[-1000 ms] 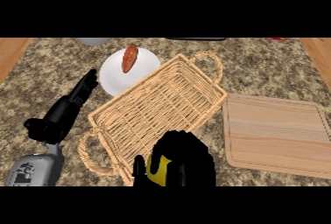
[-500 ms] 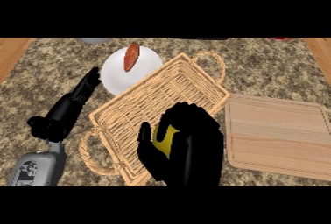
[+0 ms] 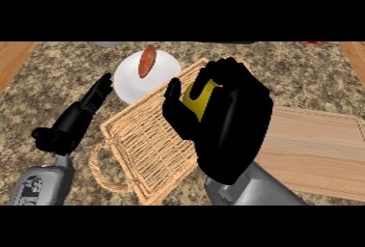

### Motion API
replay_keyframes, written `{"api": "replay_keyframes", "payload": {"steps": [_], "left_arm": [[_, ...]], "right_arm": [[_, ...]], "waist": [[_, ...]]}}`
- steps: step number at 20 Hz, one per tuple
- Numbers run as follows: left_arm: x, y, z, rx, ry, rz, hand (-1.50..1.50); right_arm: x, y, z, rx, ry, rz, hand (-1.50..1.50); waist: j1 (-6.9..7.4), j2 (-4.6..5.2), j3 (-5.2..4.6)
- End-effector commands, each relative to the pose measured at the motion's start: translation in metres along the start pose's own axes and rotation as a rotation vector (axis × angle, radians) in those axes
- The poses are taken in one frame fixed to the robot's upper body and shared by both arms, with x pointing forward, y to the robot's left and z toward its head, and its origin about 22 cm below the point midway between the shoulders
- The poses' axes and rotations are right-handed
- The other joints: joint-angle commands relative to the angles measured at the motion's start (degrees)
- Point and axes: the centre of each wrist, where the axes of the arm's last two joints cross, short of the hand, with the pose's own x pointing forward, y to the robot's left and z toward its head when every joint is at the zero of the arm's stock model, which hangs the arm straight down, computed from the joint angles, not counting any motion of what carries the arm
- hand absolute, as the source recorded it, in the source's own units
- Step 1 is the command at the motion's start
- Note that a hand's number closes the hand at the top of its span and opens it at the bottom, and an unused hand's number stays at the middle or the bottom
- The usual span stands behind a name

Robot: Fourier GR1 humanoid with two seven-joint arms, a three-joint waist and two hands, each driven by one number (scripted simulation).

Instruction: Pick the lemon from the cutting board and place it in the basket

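One lemon [image 3: 200,95] sits clasped in the curled fingers and thumb of the right hand [image 3: 228,120] above the basket [image 3: 146,144]; left hand [image 3: 75,123] rests open, fingers straight.

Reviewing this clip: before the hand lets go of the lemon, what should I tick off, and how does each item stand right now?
1. Lemon held by right hand: ok.
2. Hand over the basket: ok.
3. Basket lying flat on the counter: ok.
4. Left hand outside the basket: ok, open at its left.
5. Height of lemon above the basket floor: cannot tell.
6. Plate with its food outside the drop zone: ok.
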Motion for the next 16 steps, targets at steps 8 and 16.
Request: {"api": "replay_keyframes", "payload": {"steps": [8, 16], "left_arm": [[0.006, 0.004, -0.006, 0.018, -0.004, -0.011, 0.0], [0.005, 0.003, 0.001, 0.043, -0.003, 0.009, 0.0]], "right_arm": [[0.008, 0.014, -0.032, 0.0, 0.319, 0.036, 1.5], [-0.005, 0.032, -0.025, -0.052, 0.307, 0.06, 1.5]], "waist": [[-0.54, 0.3, 0.17], [-1.43, 0.3, 0.24]]}}
